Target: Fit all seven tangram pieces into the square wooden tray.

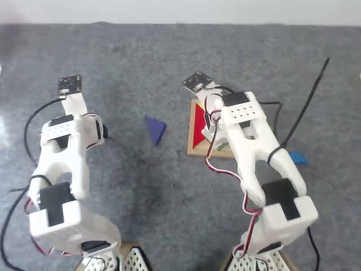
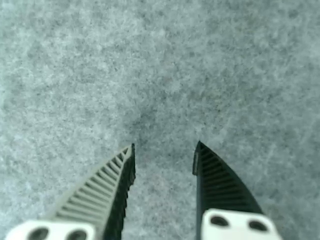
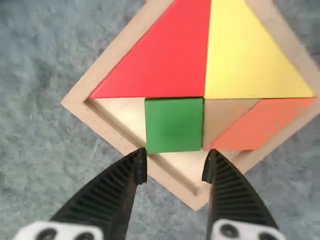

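Observation:
The square wooden tray (image 3: 80,106) holds a red triangle (image 3: 165,55), a yellow triangle (image 3: 250,55), an orange piece (image 3: 257,125) and a green square (image 3: 174,125), with bare wood on both sides of the square. My right gripper (image 3: 175,159) hangs open just off the green square's near edge, holding nothing. In the high view the right arm covers most of the tray (image 1: 193,149). A dark blue triangle (image 1: 155,129) lies on the mat left of the tray. A light blue piece (image 1: 298,158) lies to its right. My left gripper (image 2: 165,150) is open over bare grey mat.
Grey felt mat (image 1: 141,186) covers the table. A black cable (image 1: 307,96) runs across the mat to the right of the tray. The left arm (image 1: 62,147) stands well left of the dark blue triangle.

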